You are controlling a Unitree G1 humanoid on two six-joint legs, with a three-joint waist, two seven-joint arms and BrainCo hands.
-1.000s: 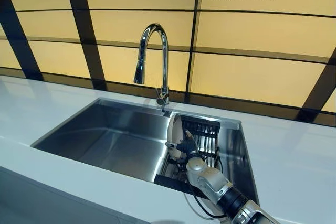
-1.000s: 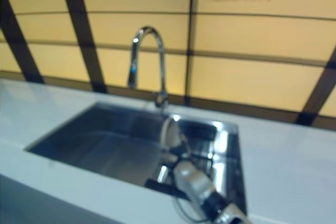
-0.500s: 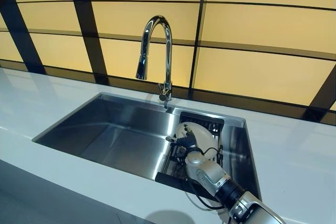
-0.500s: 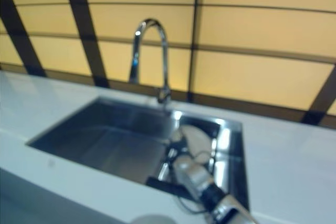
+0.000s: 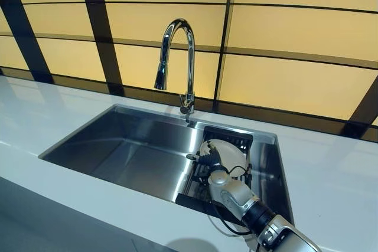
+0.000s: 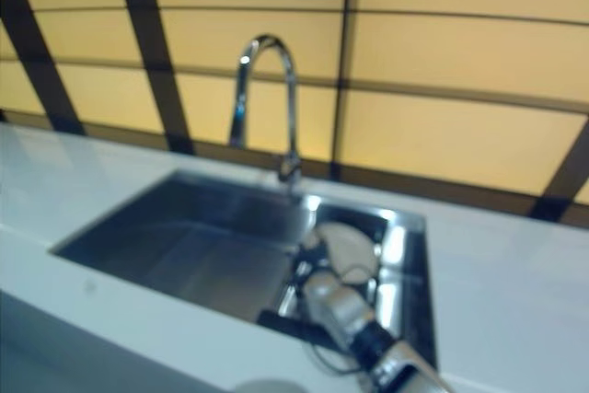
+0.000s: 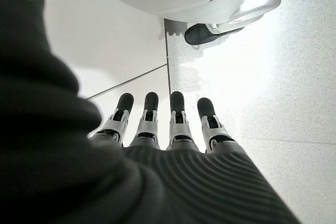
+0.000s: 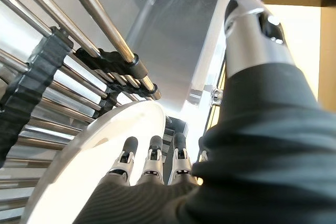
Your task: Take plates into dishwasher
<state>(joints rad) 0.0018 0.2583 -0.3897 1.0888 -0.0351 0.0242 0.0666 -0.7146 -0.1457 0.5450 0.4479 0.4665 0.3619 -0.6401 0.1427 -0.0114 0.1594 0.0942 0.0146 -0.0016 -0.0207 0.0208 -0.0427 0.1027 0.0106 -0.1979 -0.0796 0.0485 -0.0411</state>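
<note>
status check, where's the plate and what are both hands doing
Right robot hand on white plate, grip unclear. Plate tilted over dish rack in sink. Left robot hand open, idle. Nothing blocking.

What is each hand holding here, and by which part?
The right hand rests against the white plate at its left rim, over the dish rack. The left hand holds nothing.

This is a kitchen, of the showroom or display kind rather than a lived-in home. A stainless steel sink (image 5: pixel 136 151) is sunk into a long white countertop (image 5: pixel 331 175), with a tall curved chrome faucet (image 5: pixel 177 63) at its back edge and a black dish rack (image 5: pixel 227 146) set into the compartment at its right end. Behind it rises a wall of glowing yellow panels (image 5: pixel 295 81) crossed by dark bands, with a line of printed slogan near the top.
</note>
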